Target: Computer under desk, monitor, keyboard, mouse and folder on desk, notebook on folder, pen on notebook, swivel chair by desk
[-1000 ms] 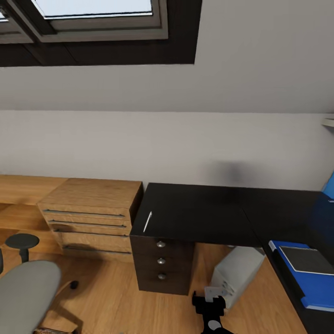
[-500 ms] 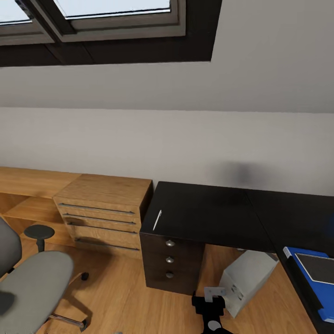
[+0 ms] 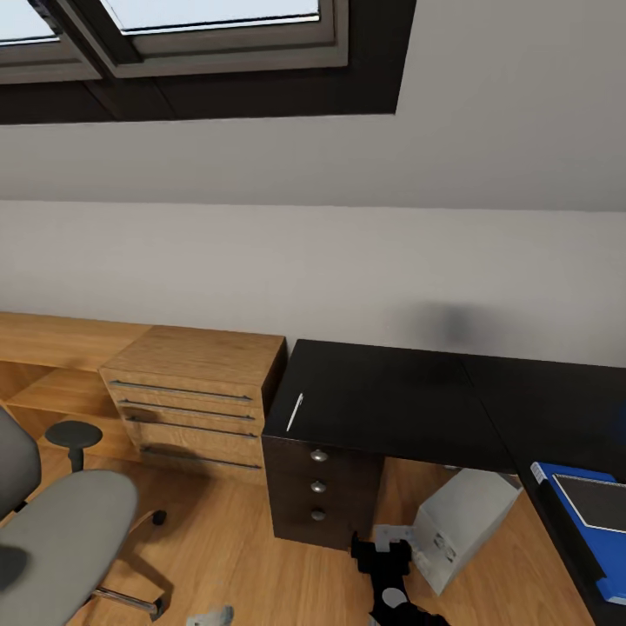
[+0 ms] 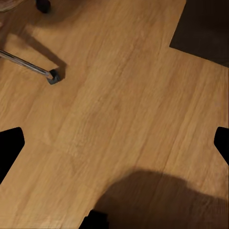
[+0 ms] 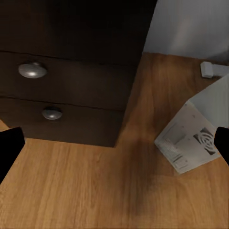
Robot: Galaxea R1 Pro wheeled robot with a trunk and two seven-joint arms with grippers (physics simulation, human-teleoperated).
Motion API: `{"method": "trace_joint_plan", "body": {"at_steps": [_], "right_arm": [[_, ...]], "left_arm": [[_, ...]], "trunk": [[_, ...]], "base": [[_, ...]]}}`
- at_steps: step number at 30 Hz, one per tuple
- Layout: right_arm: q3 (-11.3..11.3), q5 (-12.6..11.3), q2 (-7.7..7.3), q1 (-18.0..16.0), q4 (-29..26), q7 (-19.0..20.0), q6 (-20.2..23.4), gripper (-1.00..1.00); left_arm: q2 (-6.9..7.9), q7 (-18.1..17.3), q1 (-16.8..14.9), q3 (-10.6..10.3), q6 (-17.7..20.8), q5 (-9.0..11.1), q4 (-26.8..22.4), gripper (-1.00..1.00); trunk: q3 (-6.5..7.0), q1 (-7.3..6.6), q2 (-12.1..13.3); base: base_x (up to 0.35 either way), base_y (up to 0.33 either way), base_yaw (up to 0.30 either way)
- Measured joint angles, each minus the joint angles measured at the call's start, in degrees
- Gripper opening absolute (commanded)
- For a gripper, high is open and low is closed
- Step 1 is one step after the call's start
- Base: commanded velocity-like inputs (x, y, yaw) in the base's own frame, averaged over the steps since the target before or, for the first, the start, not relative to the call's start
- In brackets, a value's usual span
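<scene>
Nearest me, the right gripper [image 3: 387,556] hangs low over the plank floor [image 3: 235,556], just in front of the desk's [image 3: 382,400] dark drawer unit [image 3: 322,491]. In the right wrist view its two black fingertips [image 5: 9,145] stand wide apart at the picture's edges with nothing between them, and past them I see two round knobs [image 5: 32,70] of that drawer unit. The left gripper's fingertips [image 4: 10,145] are likewise spread wide and empty over bare floor, near a chrome chair leg with its caster [image 4: 52,77].

The swivel chair [image 3: 56,539] stands well apart from the desk, out in front of the light oak drawers [image 3: 196,400]. The computer [image 3: 461,530] stands upright on the floor under the desk, just beside the drawer unit, its labelled face toward the right gripper.

On the desk's nearer wing lies the blue folder [image 3: 578,530] with the dark notebook [image 3: 596,502] on top of it. Farther back, the pen [image 3: 296,411] lies by itself on the desk top above the drawer unit, close to the edge that meets the oak drawers. Behind the desk the pale wall slopes up to a skylight [image 3: 209,26].
</scene>
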Motion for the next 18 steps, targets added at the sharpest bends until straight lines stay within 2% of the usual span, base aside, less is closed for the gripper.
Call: {"method": "trace_joint_plan", "body": {"at_steps": [1, 2, 5, 6, 7, 10, 11, 12, 14, 15, 17, 18], "right_arm": [[0.0, 0.0, 0.00, 0.0, -0.9, 0.0, 0.2, 1.00], [-0.1, 0.1, -0.09, 0.0, -5.9, -0.3, 2.7, 1.00], [-0.4, 0.0, -0.28, -0.1, -9.7, -1.0, 6.1, 1.00], [-0.5, 0.0, -0.36, -0.1, -10.9, -1.4, 7.4, 1.00], [-0.5, 0.0, -0.50, -0.3, -13.3, -2.2, 10.0, 1.00], [-0.6, -0.1, -0.66, -0.4, -16.9, -3.6, 13.6, 1.00], [-0.9, 0.0, -0.74, -0.6, -21.3, -5.5, 17.0, 1.00], [-1.5, -0.2, -0.75, -0.6, -23.4, -6.2, 18.1, 1.00], [-2.2, -0.4, -0.71, -0.6, -24.9, -6.7, 19.0, 1.00], [-3.0, -0.5, -0.67, -0.6, -25.8, -6.9, 19.5, 1.00], [-4.1, -0.6, -0.63, -0.7, -26.5, -7.2, 20.1, 1.00], [-4.4, -0.7, -0.64, -0.7, -26.7, -7.2, 20.2, 1.00]], "left_arm": [[0.20, 0.0, 0.0, 0.0, -0.1, 0.0, -1.0, 1.00], [2.55, 0.5, -0.1, 0.0, 0.8, -0.2, -8.7, 1.00], [5.30, 1.8, 0.0, 0.0, 4.7, -0.2, -17.6, 1.00], [6.32, 2.5, 0.0, 0.1, 6.6, -0.2, -20.7, 1.00], [8.41, 4.4, 0.0, 0.3, 11.3, -0.2, -27.0, 1.00], [11.37, 8.3, 0.0, 1.4, 17.9, 0.6, -36.5, 1.00], [13.48, 12.5, -0.1, 5.0, 23.8, 0.6, -44.0, 1.00], [14.09, 13.8, -0.1, 7.7, 25.8, 0.8, -46.8, 1.00], [14.45, 14.6, 0.0, 10.5, 27.3, 0.9, -48.4, 1.00], [14.67, 15.1, -0.1, 13.0, 29.4, 0.9, -49.6, 1.00], [14.86, 15.5, 0.0, 16.1, 33.0, 0.9, -51.2, 1.00], [14.92, 15.6, 0.0, 16.9, 34.1, 0.8, -51.8, 1.00]], "trunk": [[0.00, 0.00, 0.0], [0.02, 0.00, 0.0], [0.00, 0.00, 0.0], [0.00, 0.00, 0.0], [0.01, 0.00, 0.0], [0.01, 0.00, 0.0], [0.02, -0.01, 0.0], [0.01, 0.00, 0.0], [0.01, 0.00, 0.0], [0.01, -0.01, 0.0], [0.01, 0.00, 0.0], [0.00, 0.00, 0.0]], "base": [[0.000, 0.000, 0.000], [0.000, 0.000, 0.000], [0.000, 0.000, 0.000], [0.000, 0.000, 0.000], [0.000, 0.000, 0.000], [0.000, 0.000, 0.000], [0.000, 0.000, 0.000], [0.000, 0.000, 0.000], [0.000, 0.000, 0.000], [0.000, 0.000, 0.000], [0.000, 0.000, 0.000], [0.000, 0.000, 0.000]]}}
